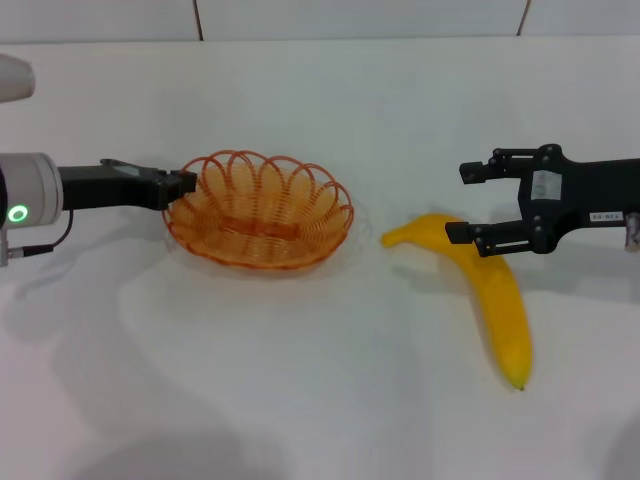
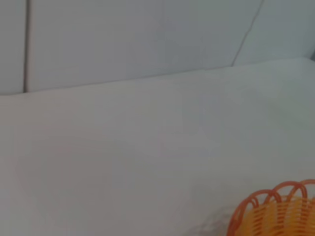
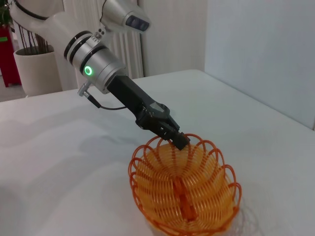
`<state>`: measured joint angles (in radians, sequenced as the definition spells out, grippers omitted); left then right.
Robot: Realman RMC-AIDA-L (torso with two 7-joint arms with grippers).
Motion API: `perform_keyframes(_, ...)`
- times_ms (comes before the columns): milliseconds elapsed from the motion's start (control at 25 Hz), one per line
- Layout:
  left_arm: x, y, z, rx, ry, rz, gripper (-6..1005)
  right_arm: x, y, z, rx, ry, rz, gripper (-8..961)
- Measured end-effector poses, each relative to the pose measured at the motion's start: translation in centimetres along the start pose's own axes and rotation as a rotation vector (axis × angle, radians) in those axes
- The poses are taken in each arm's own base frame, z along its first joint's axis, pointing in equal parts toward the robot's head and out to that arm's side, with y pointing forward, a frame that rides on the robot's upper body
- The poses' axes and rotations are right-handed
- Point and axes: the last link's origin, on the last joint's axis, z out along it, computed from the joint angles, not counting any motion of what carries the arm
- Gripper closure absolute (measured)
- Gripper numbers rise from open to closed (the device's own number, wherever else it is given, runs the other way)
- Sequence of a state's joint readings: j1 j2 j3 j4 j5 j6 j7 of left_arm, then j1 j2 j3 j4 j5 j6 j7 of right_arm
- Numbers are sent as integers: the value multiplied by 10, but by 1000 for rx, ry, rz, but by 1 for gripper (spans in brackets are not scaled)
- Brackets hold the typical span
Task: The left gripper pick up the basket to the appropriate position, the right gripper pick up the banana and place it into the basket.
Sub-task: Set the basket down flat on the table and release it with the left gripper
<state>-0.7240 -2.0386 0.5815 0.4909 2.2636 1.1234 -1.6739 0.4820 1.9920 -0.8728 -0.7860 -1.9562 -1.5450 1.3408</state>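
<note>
The left hand (image 1: 185, 184) meets the basket (image 1: 259, 210) at the rim loops nearest it; the right wrist view shows its fingers closed on that rim, the basket resting on the white tabletop (image 1: 320, 400). The step in hand is judged to be the basket's repositioning: a clean move needs the rim kept clamped and the basket kept level, since thin wire loops may slip or flex. The right hand (image 1: 466, 203) hovers with fingers spread wide, holding nothing; its lower finger lies over the stem end of the banana (image 1: 495, 300), contact uncertain. The banana lies on the tabletop, extending beneath and away from this hand, well apart from the basket. Closing should centre on the thick body.
</note>
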Motion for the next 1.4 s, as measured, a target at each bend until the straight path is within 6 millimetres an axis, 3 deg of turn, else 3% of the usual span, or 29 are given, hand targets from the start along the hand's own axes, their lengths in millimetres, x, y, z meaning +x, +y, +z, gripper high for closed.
perform_keyframes(960,-4,2,2,-11,3,1,935,0,1,2,-6,0,1,167)
perform_keyframes(1320,-3,2,2,-12,12,-5,809,1,2,2,-9,1,3,171)
perform_keyframes(1400,-3,2,2,-12,20,-5,709,1,2,2,-10,1,3,172)
